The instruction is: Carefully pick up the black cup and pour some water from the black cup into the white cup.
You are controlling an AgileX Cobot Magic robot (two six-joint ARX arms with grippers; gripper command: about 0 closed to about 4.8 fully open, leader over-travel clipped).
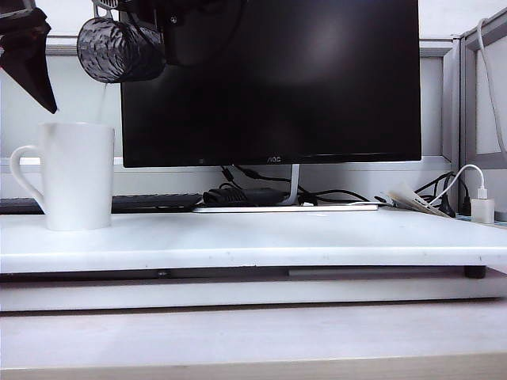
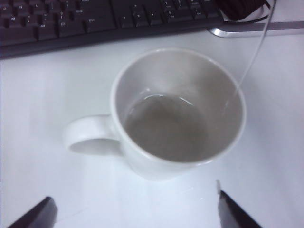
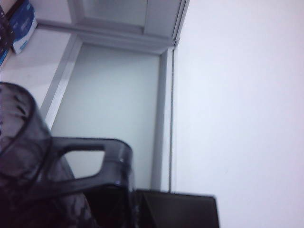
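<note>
The black cup (image 1: 119,49) is held tipped on its side high above the surface (image 1: 253,237), at the upper left of the exterior view, with its mouth facing left and slightly down. A thin stream of water (image 1: 103,99) falls from its lip to the white cup (image 1: 78,176) directly below. In the left wrist view the stream (image 2: 251,61) meets the inner wall of the white cup (image 2: 178,111), which already holds a shallow pool.

The right gripper (image 3: 71,183) is clamped on the black cup (image 3: 21,156); its fingers (image 3: 80,161) most likely pinch the cup's handle. The exact contact area is hard to make out, as the view is blurred.

The white cup stands upright on the surface, handle to the left in the exterior view, in front of a keyboard (image 1: 150,202) and beside a monitor (image 1: 269,79).

The left gripper (image 2: 133,211) hovers above the white cup, jaws spread wide and empty.
</note>
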